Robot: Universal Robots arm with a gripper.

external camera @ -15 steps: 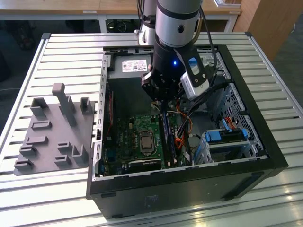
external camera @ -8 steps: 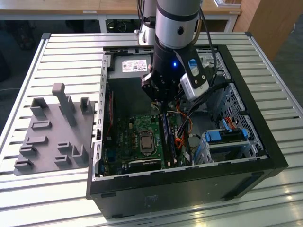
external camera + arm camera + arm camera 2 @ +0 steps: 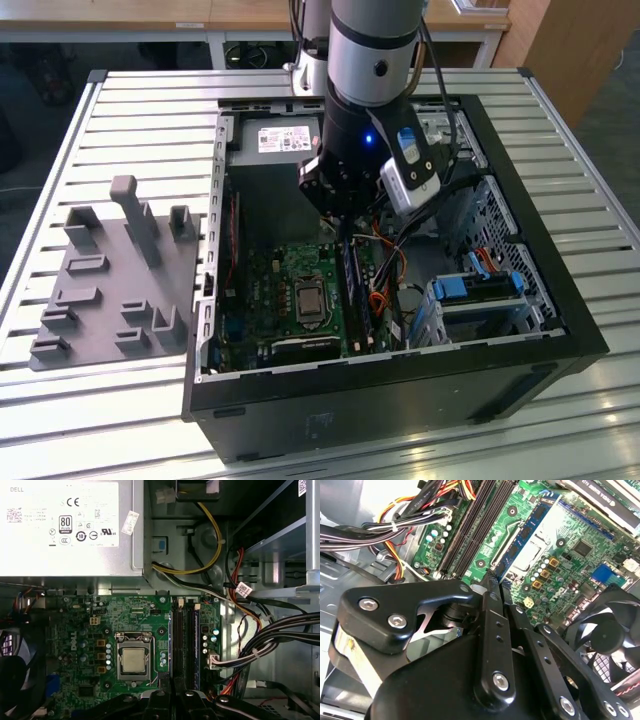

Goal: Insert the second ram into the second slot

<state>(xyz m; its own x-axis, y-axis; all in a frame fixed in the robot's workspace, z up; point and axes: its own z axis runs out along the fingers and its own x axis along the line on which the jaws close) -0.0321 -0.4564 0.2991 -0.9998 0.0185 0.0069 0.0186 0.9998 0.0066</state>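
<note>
End effector [image 3: 492,583] clenched on the second ram [image 3: 526,534]. Stick projects straight ahead of the fingertips, long axis parallel to the memory slots [image 3: 470,527], just beside them. Seating unclear.

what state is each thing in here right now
computer case, open, side panel off
tool, shut on the second ram
second ram, held over the motherboard, apparently not yet seated in a slot
cpu socket, frame closed over a bare chip, no cooler fitted
</note>
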